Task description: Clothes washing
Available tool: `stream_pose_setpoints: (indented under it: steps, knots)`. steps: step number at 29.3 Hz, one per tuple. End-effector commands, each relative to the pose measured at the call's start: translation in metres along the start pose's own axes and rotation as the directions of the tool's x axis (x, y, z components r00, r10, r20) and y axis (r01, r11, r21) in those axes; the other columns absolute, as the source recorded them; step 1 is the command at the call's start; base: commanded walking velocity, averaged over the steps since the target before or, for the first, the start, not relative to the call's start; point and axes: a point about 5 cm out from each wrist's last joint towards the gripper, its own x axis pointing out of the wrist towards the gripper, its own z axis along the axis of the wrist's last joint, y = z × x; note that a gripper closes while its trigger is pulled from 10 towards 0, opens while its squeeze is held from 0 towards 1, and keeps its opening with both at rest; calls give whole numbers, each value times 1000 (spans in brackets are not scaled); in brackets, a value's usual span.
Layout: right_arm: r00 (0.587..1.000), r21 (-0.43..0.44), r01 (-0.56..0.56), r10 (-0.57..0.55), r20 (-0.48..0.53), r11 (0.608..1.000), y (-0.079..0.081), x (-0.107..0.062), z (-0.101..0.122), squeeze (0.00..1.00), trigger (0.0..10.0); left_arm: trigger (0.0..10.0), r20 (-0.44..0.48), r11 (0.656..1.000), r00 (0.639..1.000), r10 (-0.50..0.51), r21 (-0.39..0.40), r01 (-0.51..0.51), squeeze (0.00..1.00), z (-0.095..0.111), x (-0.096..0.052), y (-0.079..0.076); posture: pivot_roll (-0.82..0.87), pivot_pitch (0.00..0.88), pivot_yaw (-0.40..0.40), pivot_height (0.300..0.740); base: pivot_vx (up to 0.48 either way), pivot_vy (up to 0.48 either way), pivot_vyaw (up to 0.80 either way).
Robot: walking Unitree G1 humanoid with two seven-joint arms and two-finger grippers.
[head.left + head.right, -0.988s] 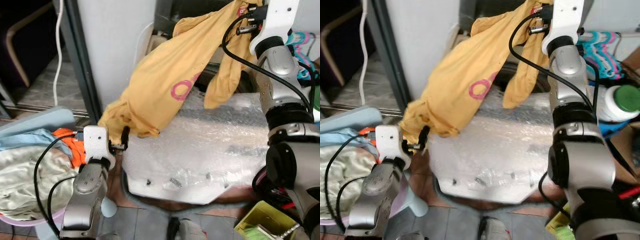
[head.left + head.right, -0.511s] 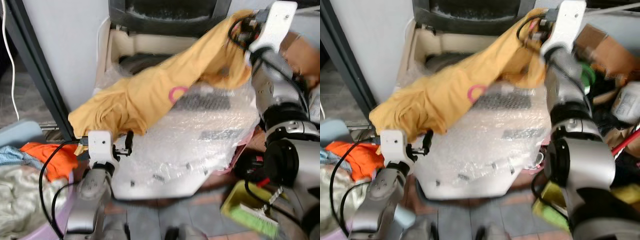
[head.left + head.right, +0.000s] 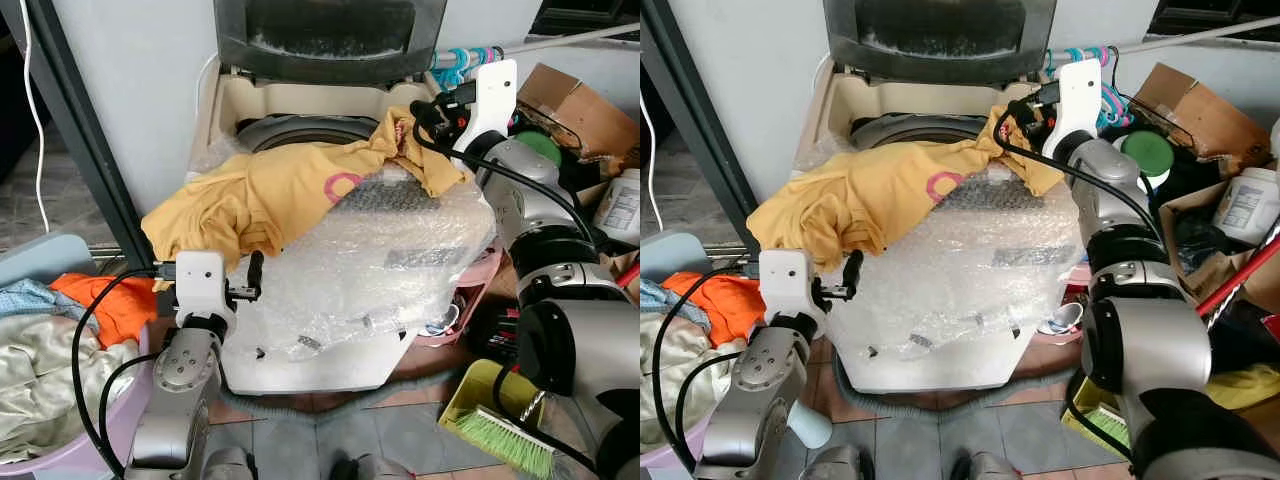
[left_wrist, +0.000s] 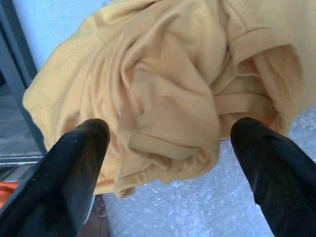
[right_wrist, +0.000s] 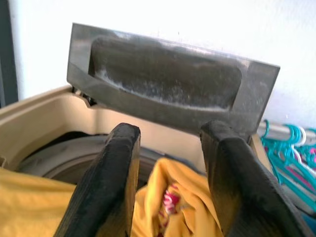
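- Left eye view: I see the yellow garment (image 3: 270, 195) draped over the top of the washing machine (image 3: 340, 300), which is wrapped in bubble wrap; one bunched end hangs over the machine's left front corner, the other end reaches up toward the open tub (image 3: 300, 128) under the raised lid (image 3: 330, 35)
- My right end effector (image 3: 425, 118) sits at the garment's upper end by the tub rim; from here I cannot tell if cloth lies between its fingers
- My left end effector (image 3: 252, 277) is low, just below the hanging bunch, in front of the machine
- A purple basket (image 3: 90, 450) with pale, blue and orange clothes stands on the floor to the left; a green brush (image 3: 505, 440) lies at the lower right
- Right eye view: same scene; cardboard boxes (image 3: 1200, 120), teal hangers (image 3: 1105, 75) and a white jug (image 3: 1250, 205) crowd the right side of the machine
- Left wrist view: my two fingers (image 4: 69, 168) stand wide apart, gripping nothing; the folded yellow cloth (image 4: 173, 89) hangs just beyond them over the bubble wrap
- Right wrist view: my fingers (image 5: 106, 192) are parted with a clear gap; the yellow cloth with a pink mark (image 5: 170, 205) lies between and below them, and I cannot tell whether they touch it; the grey lid (image 5: 168, 84) stands upright behind
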Motion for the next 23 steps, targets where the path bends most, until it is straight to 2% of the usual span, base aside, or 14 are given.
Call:
stream_pose_setpoints:
  steps: [1,4,5,8,11,12,15,16,17,19,20,21,22,23]
  knots:
    - [995,-61,-41,46,84,997,5,0,13,1000,10000,10000,24,996,997,78,29,-79,0,3,-3,9,46,35,-76,740,0,0,0]
    - [988,-120,-105,117,97,987,11,-1,18,1000,10000,10000,21,993,994,108,35,-109,0,2,-6,14,43,34,-77,740,0,0,0]
    - [978,-104,-187,195,73,977,14,-5,17,1000,10000,10000,18,994,995,99,40,-100,0,0,-9,15,44,29,-78,740,0,0,0]
    - [953,-46,-297,299,45,954,19,-12,12,1000,10000,10000,16,995,996,83,51,-83,0,-1,-11,14,47,25,-80,740,0,0,0]
    - [875,4,-483,482,-50,876,30,-33,-5,1000,10000,10000,26,996,998,59,70,-61,0,-1,-14,12,46,17,-75,740,0,0,0]
    - [826,32,-558,559,-78,829,37,-48,-15,1000,10000,10000,30,997,999,41,70,-43,0,-1,-14,9,47,17,-73,740,0,0,0]
    - [808,56,-578,581,-99,814,40,-56,-22,1000,10000,10000,31,997,999,28,72,-30,0,0,-13,7,49,14,-70,740,0,0,0]
    - [796,65,-588,590,-133,807,44,-62,-31,1000,10000,10000,32,997,999,12,72,-15,0,0,-13,5,48,11,-65,740,0,0,0]
    - [776,69,-598,598,-199,799,50,-71,-46,949,10000,10000,32,997,999,-10,71,8,0,0,-13,3,48,8,-55,740,0,0,0]
    - [770,53,-597,590,-243,801,53,-76,-56,941,10000,10000,32,997,999,-21,70,19,0,1,-12,2,49,6,-50,740,0,0,0]
    - [781,43,-578,568,-260,815,54,-75,-61,906,10000,10000,34,997,999,-30,73,28,0,1,-12,1,49,6,-49,740,0,0,0]
    - [813,42,-521,510,-282,853,56,-73,-69,565,10000,10000,37,996,998,-48,77,45,0,2,-11,-1,48,7,-47,740,0,0,0]
    - [813,42,-521,510,-282,853,56,-73,-69,565,10000,10000,37,996,998,-48,77,45,0,2,-11,-1,48,7,-47,740,0,0,0]
    - [838,31,-469,457,-298,882,57,-70,-73,467,8157,10000,37,995,997,-63,77,60,0,3,-10,-3,49,7,-47,740,0,0,0]
